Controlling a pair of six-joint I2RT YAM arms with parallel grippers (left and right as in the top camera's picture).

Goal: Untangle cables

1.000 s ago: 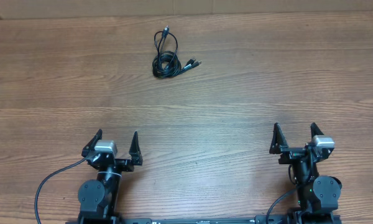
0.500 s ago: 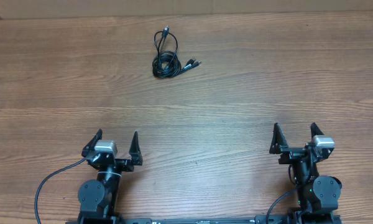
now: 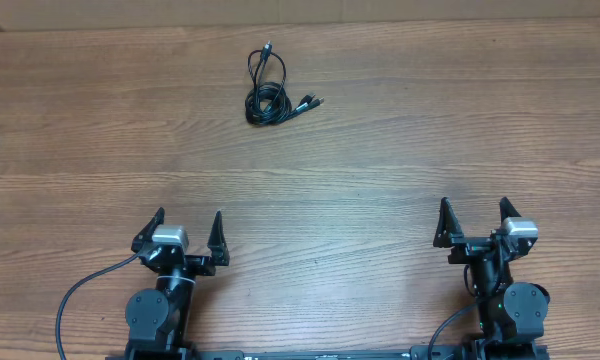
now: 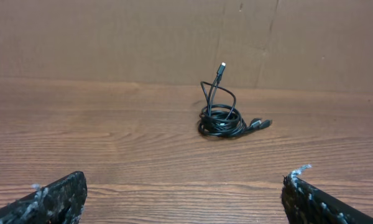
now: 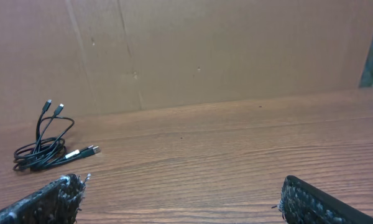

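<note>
While both arms sat at the near edge of the wooden table [image 3: 380, 130], the left gripper [image 3: 188, 220] and right gripper [image 3: 473, 208] stood spread wide, holding nothing. The cables [image 3: 268, 95] lay coiled near the far edge, well apart from both.

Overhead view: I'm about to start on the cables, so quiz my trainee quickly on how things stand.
1. Fill in: the left gripper and right gripper both stand ____.
2. The cables lie: A between the grippers; B far ahead, on the left gripper's side; C touching the right gripper.
3. True or false: one gripper already holds the cables.
Key: 1 open; 2 B; 3 false.
</note>
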